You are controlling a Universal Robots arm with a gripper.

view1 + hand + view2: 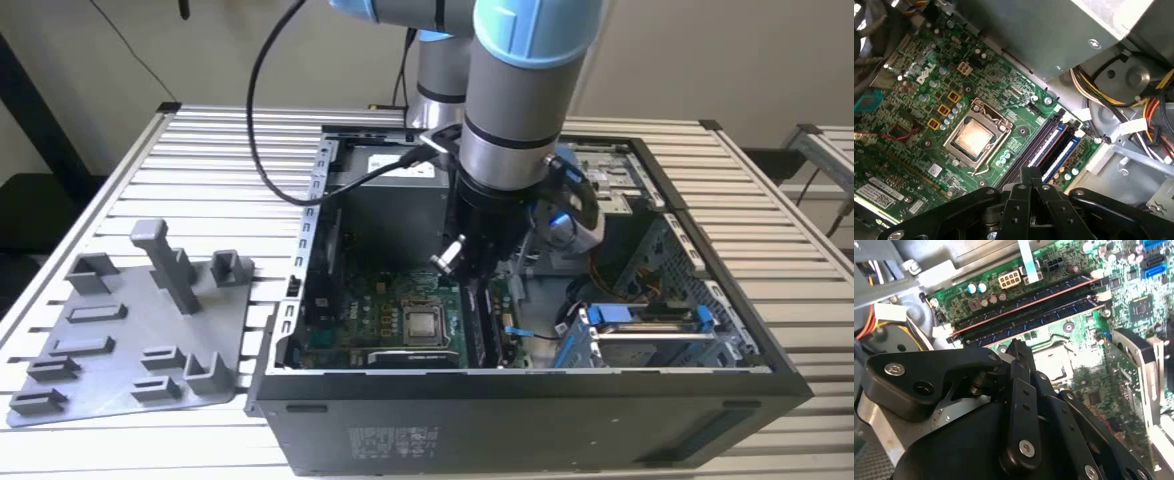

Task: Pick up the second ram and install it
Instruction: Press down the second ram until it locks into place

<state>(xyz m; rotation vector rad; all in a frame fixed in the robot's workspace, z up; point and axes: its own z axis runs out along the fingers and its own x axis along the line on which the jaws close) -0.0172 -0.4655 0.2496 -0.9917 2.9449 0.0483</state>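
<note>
Hanging inside the open computer case (747, 350), the gripper (1016, 346) has its fingers drawn together, with nothing visible between them, right above the memory slots (1046, 150) at the motherboard's (919, 130) edge beside the processor socket (974, 137). In the second wrist view two long dark strips fill the slots just past the fingertips. I take the nearer one to be the second ram (1039, 320), though I cannot tell whether it is fully seated or latched.

To seat it well, I judge the stick must stay square to its slot. The push should go straight down along its top edge until the end clips (1101, 275) close, without touching the neighbouring stick (1024, 304).

As for writing, white lettering sits on the board near the socket, stickers (876, 195) with fine print lie at its edge, and a label (394, 440) marks the case's front wall. On the surface, the grey tray (127, 345) lies at the exterior view's left edge.
</note>
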